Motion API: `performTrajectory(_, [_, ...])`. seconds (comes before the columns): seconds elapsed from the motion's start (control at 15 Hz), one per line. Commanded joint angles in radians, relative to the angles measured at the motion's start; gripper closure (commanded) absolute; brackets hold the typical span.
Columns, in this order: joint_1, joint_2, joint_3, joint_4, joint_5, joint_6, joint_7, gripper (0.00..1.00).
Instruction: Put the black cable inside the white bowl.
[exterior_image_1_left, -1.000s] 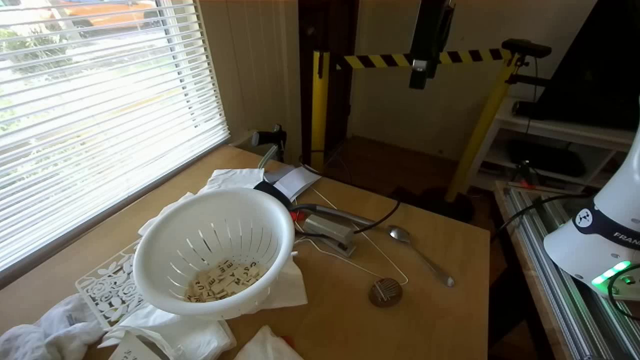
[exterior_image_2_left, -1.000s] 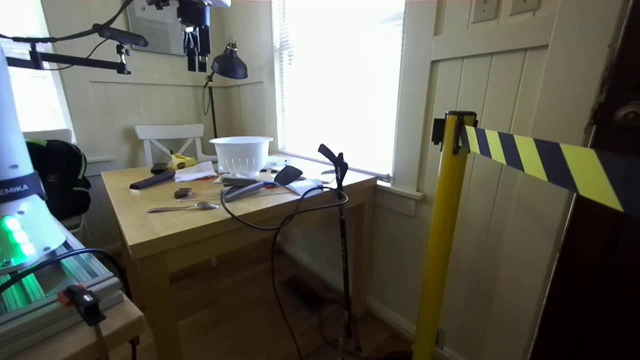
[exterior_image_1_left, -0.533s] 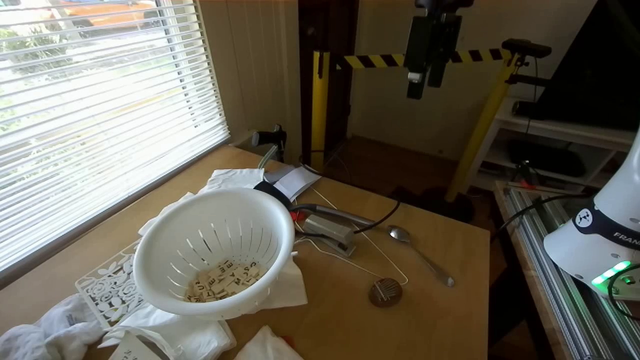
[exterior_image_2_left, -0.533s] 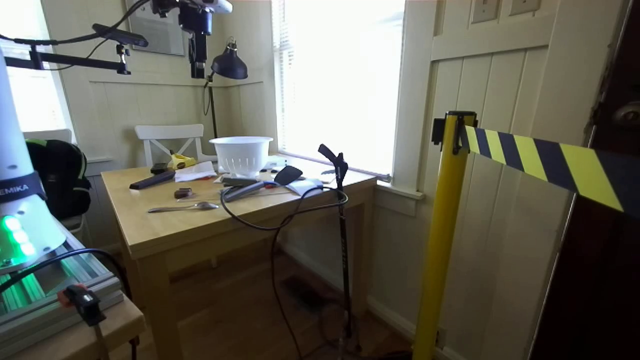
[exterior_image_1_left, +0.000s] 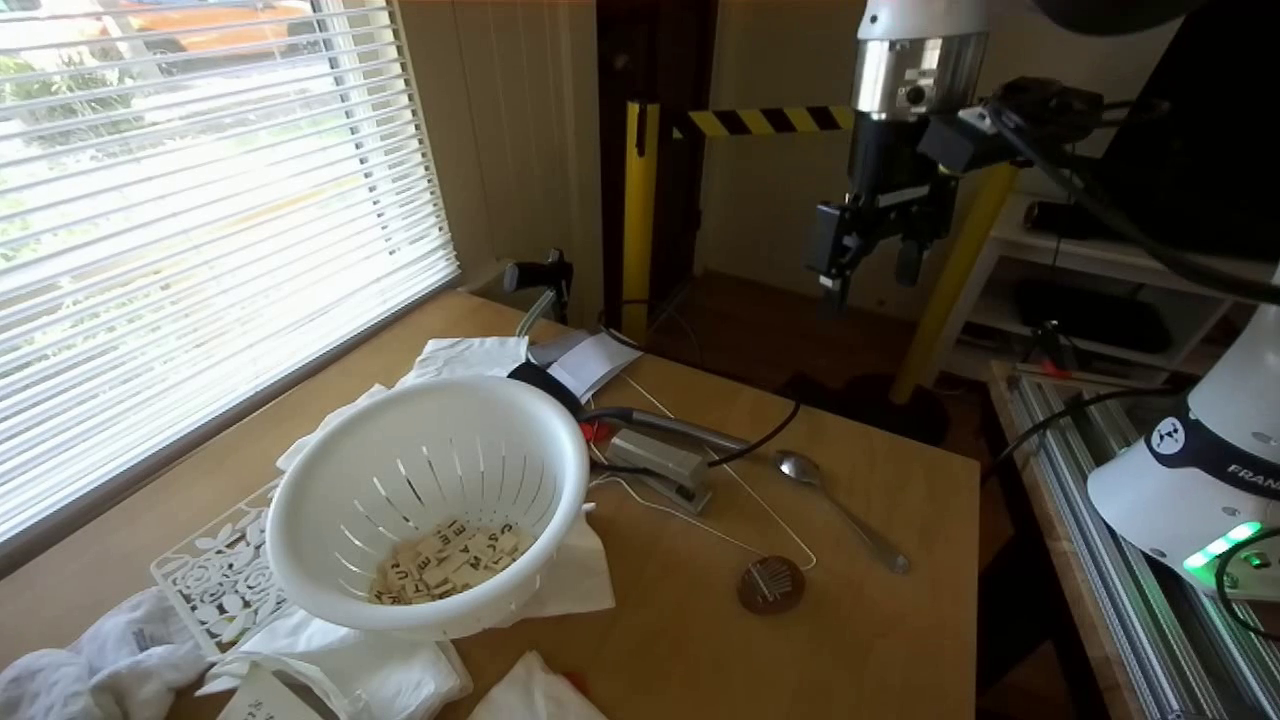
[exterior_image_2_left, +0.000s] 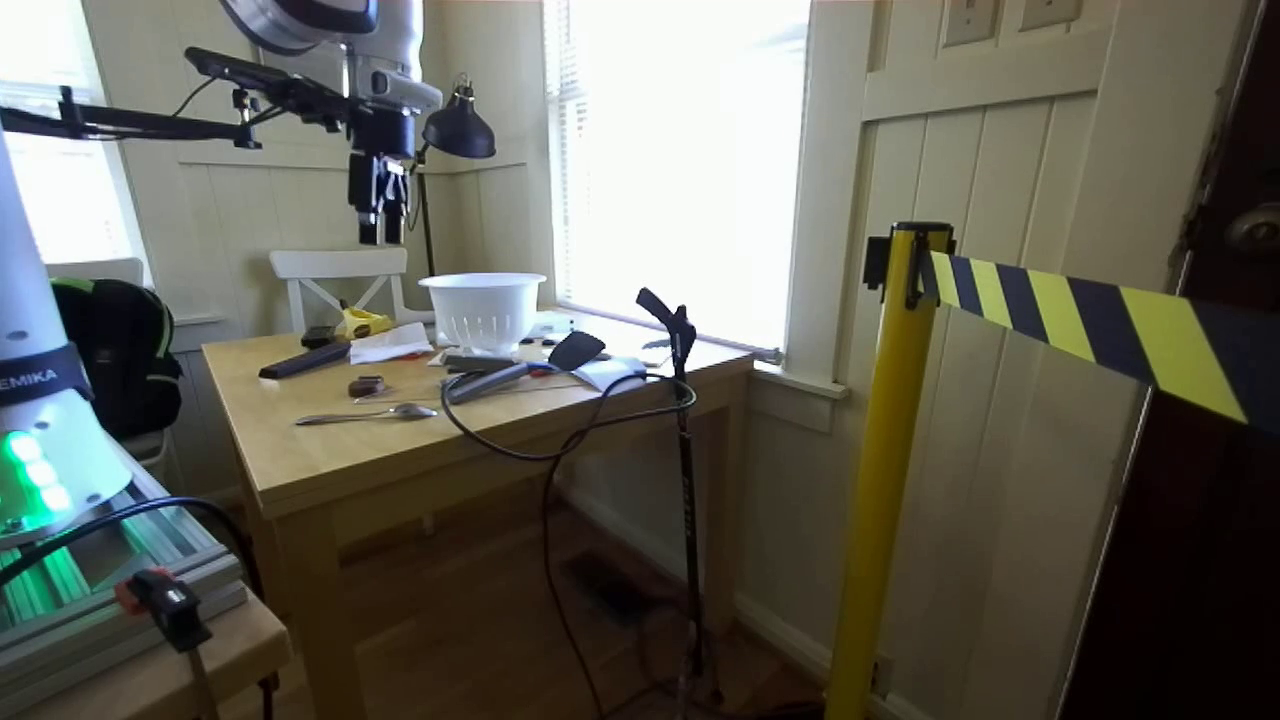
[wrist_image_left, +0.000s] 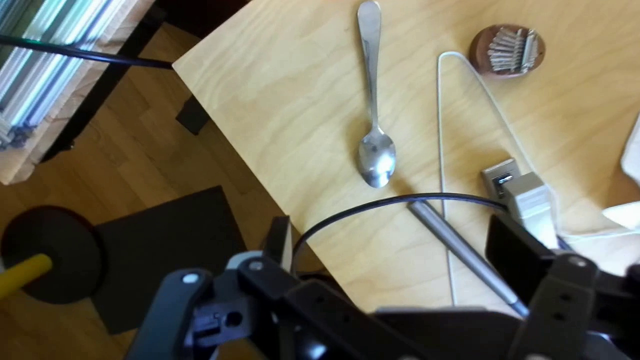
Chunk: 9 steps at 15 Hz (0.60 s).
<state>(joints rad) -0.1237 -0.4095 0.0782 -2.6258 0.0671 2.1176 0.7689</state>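
The black cable (exterior_image_1_left: 783, 432) arches over the table edge in an exterior view. In the other exterior view it makes a loop (exterior_image_2_left: 540, 457) at the table's edge and hangs to the floor. The white bowl (exterior_image_1_left: 335, 455), slotted and holding letter tiles, stands by the window; it also shows in an exterior view (exterior_image_2_left: 485, 308). My gripper (exterior_image_1_left: 870, 283) is open and empty above the table's edge, well above the cable; it also shows in an exterior view (exterior_image_2_left: 382, 235). In the wrist view the cable (wrist_image_left: 380, 202) curves across the gap between the fingers (wrist_image_left: 390, 240).
A grey stapler (exterior_image_1_left: 655, 460) and a spatula's grey handle (wrist_image_left: 460, 247) lie beside the cable. A spoon (exterior_image_1_left: 840, 510), a small thumb piano (exterior_image_1_left: 771, 585) and a white cord (wrist_image_left: 441, 130) lie nearby. A dark pole (exterior_image_2_left: 686, 480) leans at the table's edge.
The arm has come down into view and the gripper is lower and turned, nearer the table. The bowl, cable and other things have not moved.
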Motion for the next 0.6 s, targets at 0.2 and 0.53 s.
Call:
performTrajectory(0.2, [-0.027,0.002,0.006,-0.129,-0.050,0.128,0.151,0.00])
performTrajectory(0.53, [-0.061,0.043,0.020,-0.125,-0.077,0.141,0.233,0.00])
